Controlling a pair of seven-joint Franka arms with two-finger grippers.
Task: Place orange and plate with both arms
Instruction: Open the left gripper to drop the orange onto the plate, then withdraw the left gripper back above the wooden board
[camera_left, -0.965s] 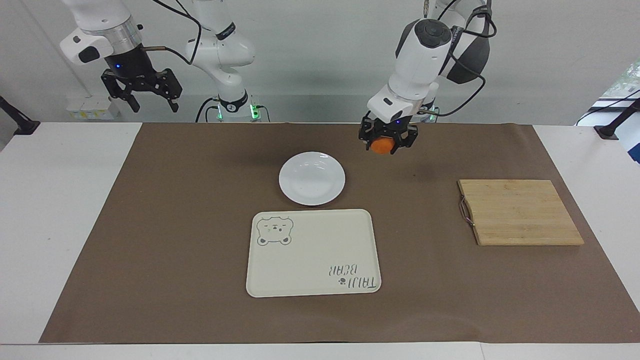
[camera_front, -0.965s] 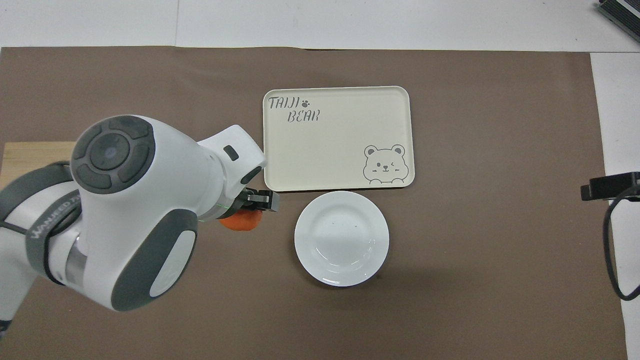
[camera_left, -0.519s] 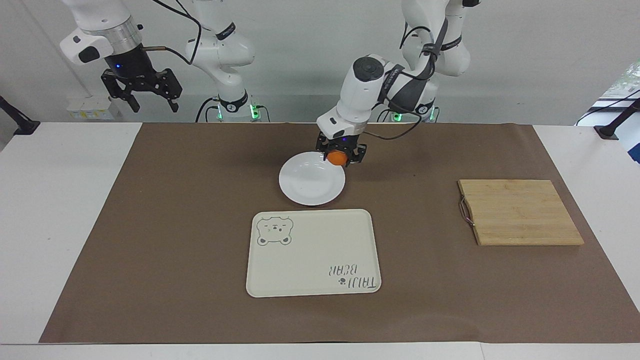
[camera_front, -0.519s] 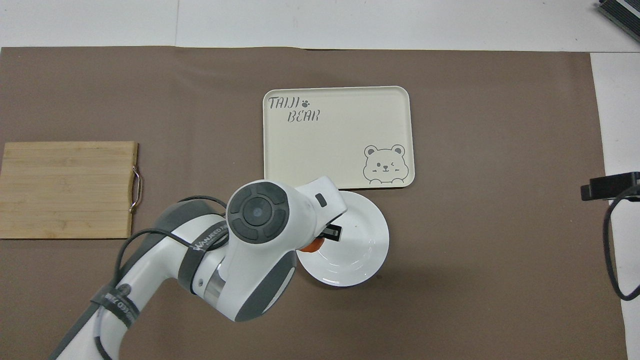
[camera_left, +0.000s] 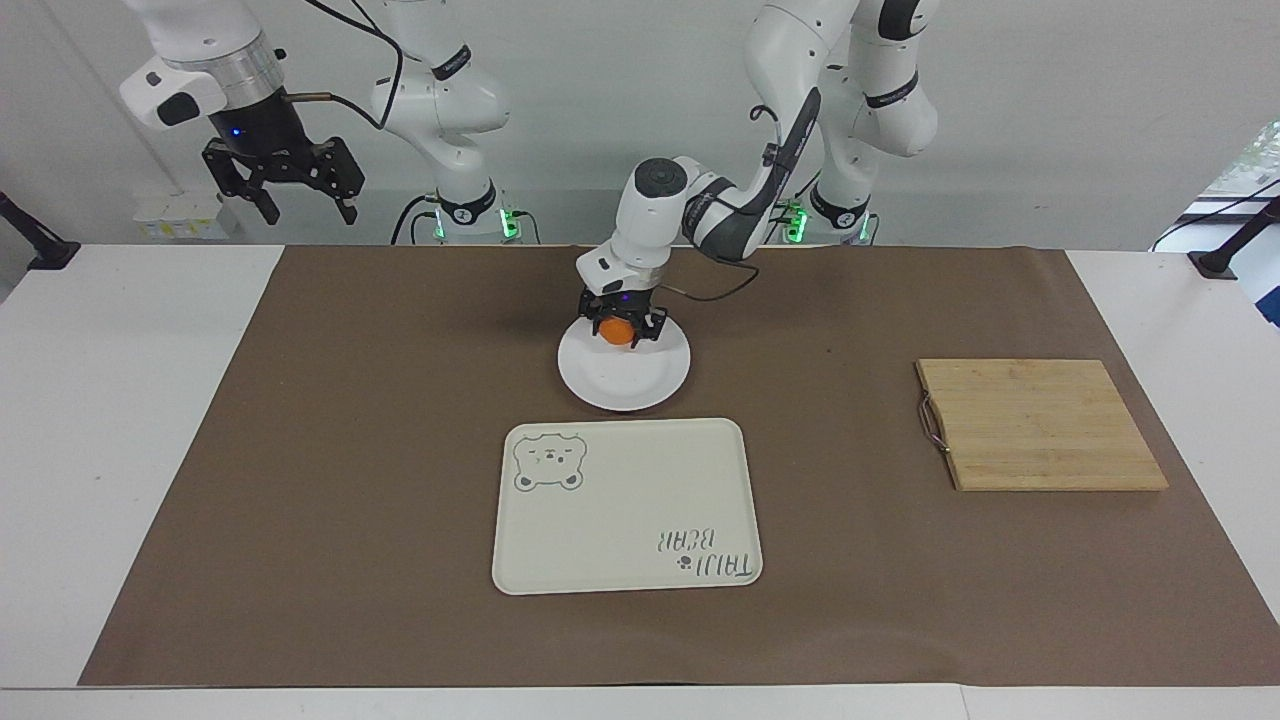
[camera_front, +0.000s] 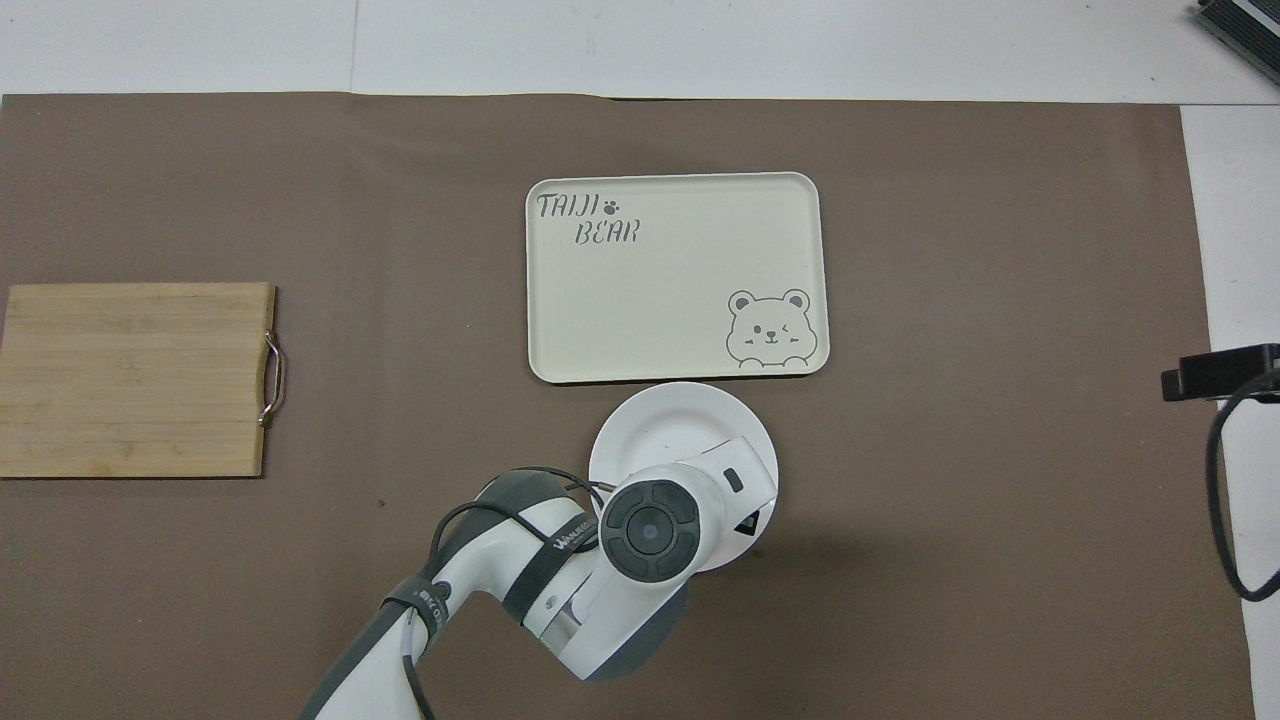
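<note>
My left gripper (camera_left: 621, 332) is shut on the small orange (camera_left: 617, 331) and holds it low over the white plate (camera_left: 640, 380), on the part of the plate nearer to the robots. In the overhead view the left arm (camera_front: 650, 525) covers the orange and much of the plate (camera_front: 660, 425). I cannot tell whether the orange touches the plate. My right gripper (camera_left: 300, 195) is open and empty, raised high over the right arm's end of the table, where the arm waits.
A cream rectangular tray with a bear drawing (camera_left: 627, 506) lies just farther from the robots than the plate. A wooden cutting board (camera_left: 1040, 424) lies toward the left arm's end of the table. A brown mat (camera_left: 350, 450) covers the table.
My left gripper has carried the orange from beside the plate to over it and lowered it. The right arm has not moved.
</note>
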